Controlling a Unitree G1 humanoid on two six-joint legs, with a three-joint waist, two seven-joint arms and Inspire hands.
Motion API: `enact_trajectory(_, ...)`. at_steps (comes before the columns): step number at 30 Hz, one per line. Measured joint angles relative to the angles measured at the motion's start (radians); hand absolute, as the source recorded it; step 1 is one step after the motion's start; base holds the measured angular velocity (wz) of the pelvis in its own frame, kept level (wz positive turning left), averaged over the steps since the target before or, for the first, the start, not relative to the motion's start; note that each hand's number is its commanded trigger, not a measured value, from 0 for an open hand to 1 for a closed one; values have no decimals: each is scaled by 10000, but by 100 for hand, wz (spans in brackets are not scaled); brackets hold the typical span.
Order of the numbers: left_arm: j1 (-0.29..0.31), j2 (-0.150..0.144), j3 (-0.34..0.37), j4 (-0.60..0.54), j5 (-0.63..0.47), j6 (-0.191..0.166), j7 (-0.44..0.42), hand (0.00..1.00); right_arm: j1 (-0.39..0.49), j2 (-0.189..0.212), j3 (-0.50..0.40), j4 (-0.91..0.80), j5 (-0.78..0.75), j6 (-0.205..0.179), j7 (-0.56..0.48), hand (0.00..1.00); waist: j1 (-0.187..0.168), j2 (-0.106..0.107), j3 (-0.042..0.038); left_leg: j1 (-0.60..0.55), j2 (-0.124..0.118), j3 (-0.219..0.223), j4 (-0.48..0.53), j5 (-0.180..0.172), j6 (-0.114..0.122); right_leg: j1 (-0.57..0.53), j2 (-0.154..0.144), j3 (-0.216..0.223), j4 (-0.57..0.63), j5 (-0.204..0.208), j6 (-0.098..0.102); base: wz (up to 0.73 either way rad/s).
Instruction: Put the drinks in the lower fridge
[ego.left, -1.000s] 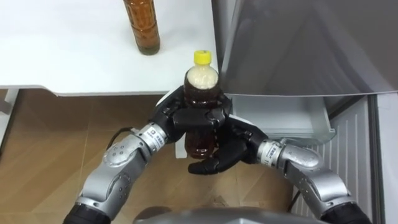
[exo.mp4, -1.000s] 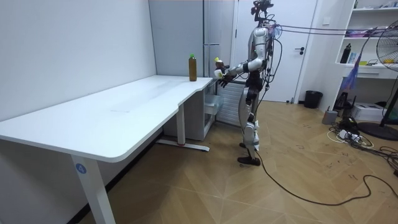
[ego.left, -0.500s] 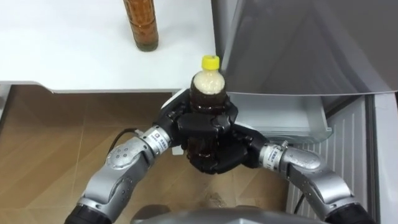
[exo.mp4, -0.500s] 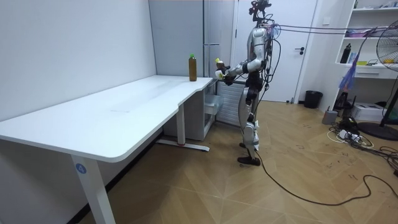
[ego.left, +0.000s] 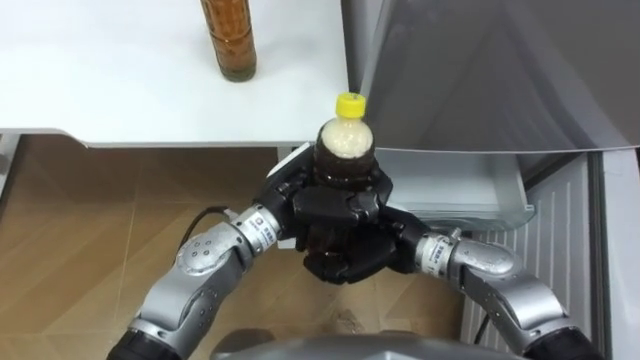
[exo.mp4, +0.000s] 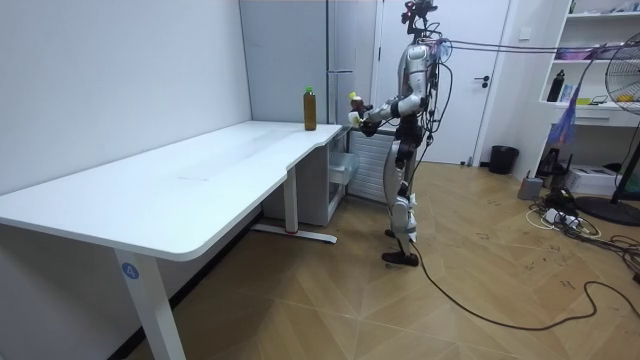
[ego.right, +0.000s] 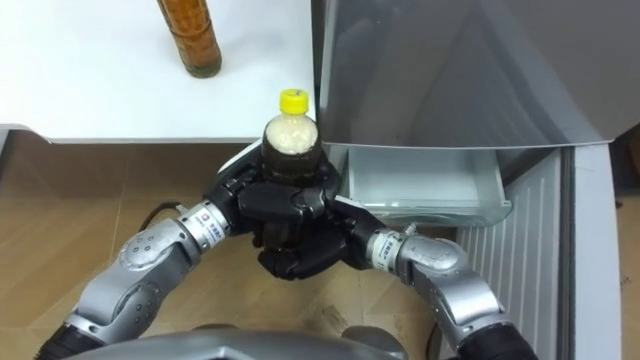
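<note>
White desk (ego.left: 120, 90) standing beside grey fridge (ego.left: 480, 70): left hand (ego.left: 300, 200) and right hand (ego.left: 375, 245) are clasping the yellow-capped bottle (ego.left: 343, 150) upright. The left-to-right handover step is judged to be proceeding; next, lowering it into the open drawer (ego.left: 450, 190).

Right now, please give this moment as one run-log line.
left hand: shut on yellow-capped bottle | right hand: same bottle | second bottle: on table | robot: standing before fridge
</note>
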Motion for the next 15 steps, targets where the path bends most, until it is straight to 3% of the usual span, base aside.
enact_trajectory(15,-51,0,-83,-3,34,-102,-34,0,-2,-24,105,-24,-2,0,73,100,-3,0,8,35,3,1,-1,0,0,25,2,1,15,2,-4,0)
